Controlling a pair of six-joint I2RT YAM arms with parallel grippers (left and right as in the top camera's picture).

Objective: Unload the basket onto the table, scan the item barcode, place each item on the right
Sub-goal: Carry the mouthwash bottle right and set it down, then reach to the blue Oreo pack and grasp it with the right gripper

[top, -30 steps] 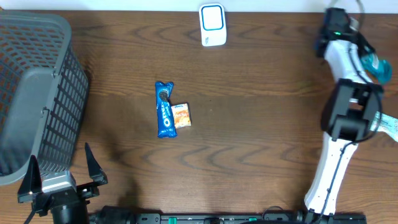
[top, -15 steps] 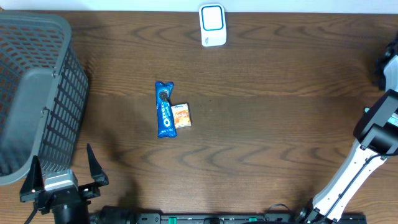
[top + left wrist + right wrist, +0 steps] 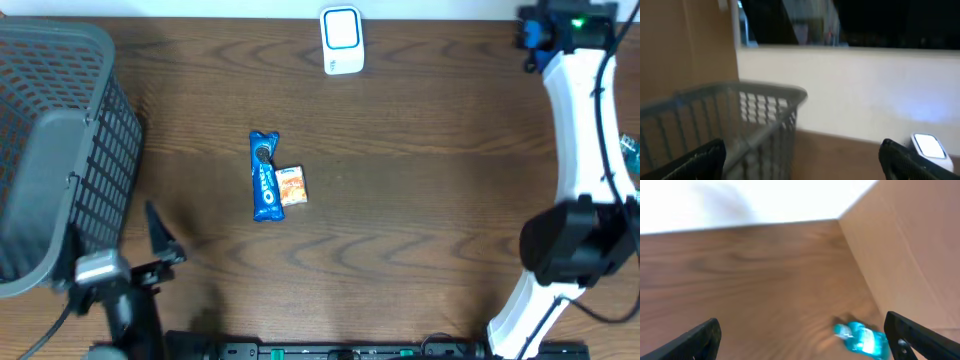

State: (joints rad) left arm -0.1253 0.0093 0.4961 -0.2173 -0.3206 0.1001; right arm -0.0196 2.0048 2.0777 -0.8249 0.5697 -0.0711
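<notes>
The dark wooden table (image 3: 430, 200) fills the overhead view. A grey wire basket (image 3: 60, 150) takes up its far left side, standing upright so that its open mouth faces up.

The right arm (image 3: 575, 130) rises from its base at the near right edge, bends at a black joint and runs as a long white link to the far right corner, where its wrist shows a green light. The left arm (image 3: 120, 300) sits at the near left corner, just beside the lower end of the basket.

In the right wrist view the right claw (image 3: 802, 342) stands wide, its two black fingertips at the bottom corners of the picture, with nothing between them. In the left wrist view the left claw (image 3: 802, 165) is likewise spread wide and empty, pointing past the basket rim toward a pale wall (image 3: 865, 90).

The white scanner (image 3: 341, 40), with a blue-edged face, stands at the far edge of the table near the middle.

A blue cookie pack (image 3: 265, 175) lies left of centre, its long side running from far to near. A small orange packet (image 3: 292, 186) lies touching its right side, near the lower half.

A small teal packet (image 3: 862, 339) lies on the table ahead of the right claw, nearer its right fingertip and apart from both; it is blurred, and overhead only a sliver shows at the right edge (image 3: 630, 148)
</notes>
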